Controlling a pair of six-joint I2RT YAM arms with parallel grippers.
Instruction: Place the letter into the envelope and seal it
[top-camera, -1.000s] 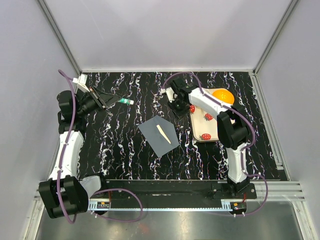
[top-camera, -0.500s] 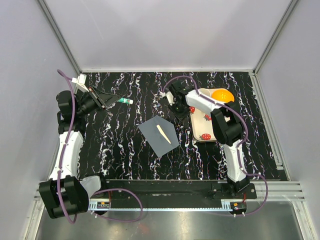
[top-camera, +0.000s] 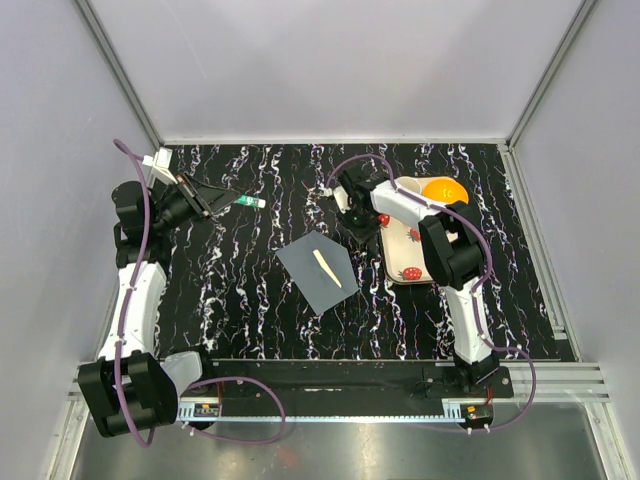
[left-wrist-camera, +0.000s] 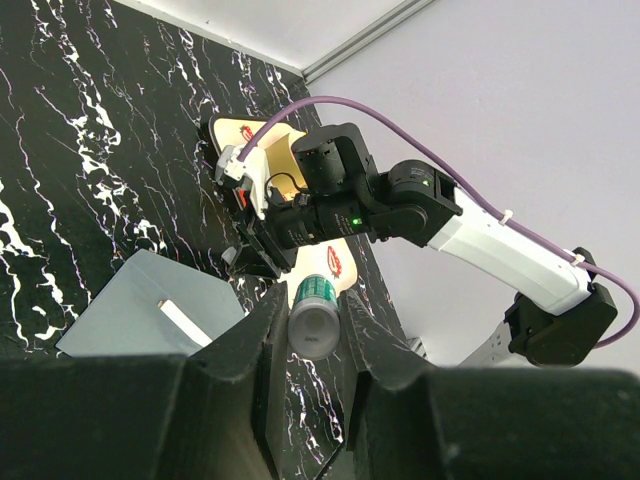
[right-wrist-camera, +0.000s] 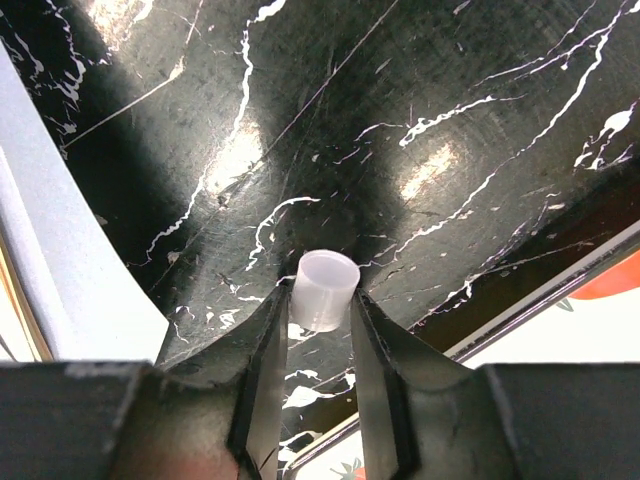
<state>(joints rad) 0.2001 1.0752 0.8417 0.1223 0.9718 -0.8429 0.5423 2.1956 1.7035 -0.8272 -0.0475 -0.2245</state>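
The dark slate-grey envelope lies flat mid-table, and also shows in the left wrist view. A narrow tan sliver of the letter shows on it; the rest of the letter is hidden. My left gripper is held up at the far left, shut on a green-and-white glue stick that points toward the middle. My right gripper is low over the table between the envelope and the tray, opening around a small white cap.
A cream strawberry-printed tray lies right of the envelope, with an orange bowl at its far end. Grey walls close in the table at the back and on both sides. A pale sheet edge shows left of the right gripper.
The right arm has shifted a little and its gripper, now letting go of the cap, has moved slightly nearer and lower beside the tray. The left arm and the envelope have not moved.
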